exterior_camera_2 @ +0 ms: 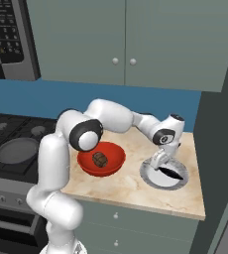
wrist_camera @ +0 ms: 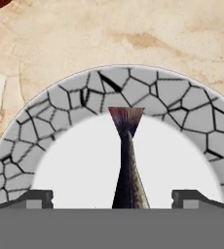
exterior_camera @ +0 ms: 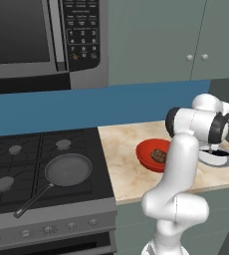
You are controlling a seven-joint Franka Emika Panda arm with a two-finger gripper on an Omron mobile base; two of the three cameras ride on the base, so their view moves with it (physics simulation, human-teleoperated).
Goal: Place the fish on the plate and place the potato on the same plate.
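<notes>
The fish (wrist_camera: 128,165) lay on the white centre of the plate (wrist_camera: 60,104), tail fanned toward the crackle-patterned grey rim, its body running between the two finger tips of the gripper (wrist_camera: 112,198). The jaws stood wide open, one on each side, neither touching it. The potato (exterior_camera_2: 100,159) sat in a red bowl (exterior_camera_2: 113,162) just beside the plate on the marble counter (exterior_camera_2: 126,186). A frying pan (exterior_camera: 66,170) rested on the stove (exterior_camera: 17,159), well apart.

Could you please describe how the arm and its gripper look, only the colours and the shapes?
The arm has glossy white, rounded, tube-like segments, joined by dark, nearly black rings. The gripper has a white body. Its finger tips are small, dark grey and blocky. No cables are visible.
</notes>
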